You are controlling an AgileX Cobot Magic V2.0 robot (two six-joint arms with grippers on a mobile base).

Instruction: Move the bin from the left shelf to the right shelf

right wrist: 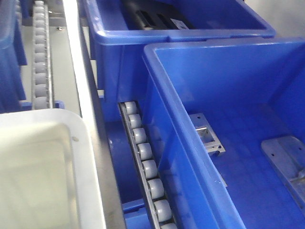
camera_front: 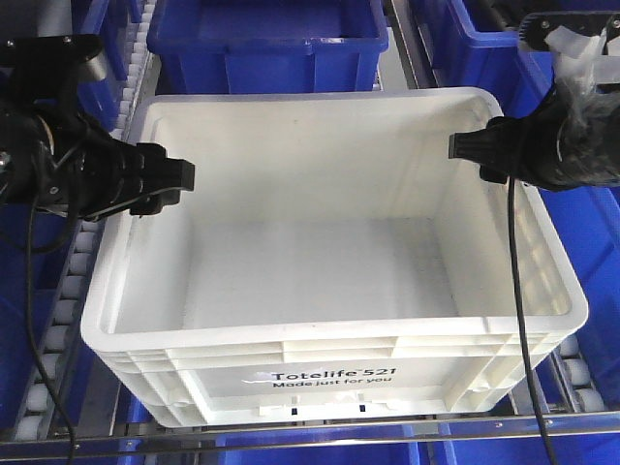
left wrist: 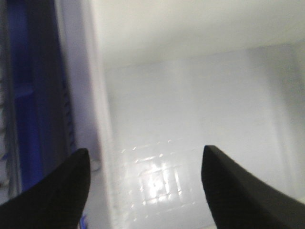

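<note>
The white bin (camera_front: 329, 373) stands on the roller shelf, empty, its "Totelife 521" print facing me. My left gripper (camera_front: 167, 186) hovers at the bin's left rim. In the left wrist view this gripper (left wrist: 145, 149) is open: one black finger (left wrist: 62, 191) lies outside the bin's left wall and the other (left wrist: 238, 191) over the bin's inside (left wrist: 190, 95). My right gripper (camera_front: 470, 150) hangs at the bin's right rim near the far corner. Its fingers do not show in the right wrist view, which takes in only a corner of the bin (right wrist: 38, 162).
A blue bin (camera_front: 271, 48) stands right behind the white one, and more blue bins (camera_front: 581, 242) fill the right side. The one nearest the right wrist (right wrist: 238, 119) holds metal brackets (right wrist: 207, 136). Roller rails (right wrist: 145, 167) (camera_front: 58, 320) flank the white bin. A metal rail (camera_front: 291, 441) edges the front.
</note>
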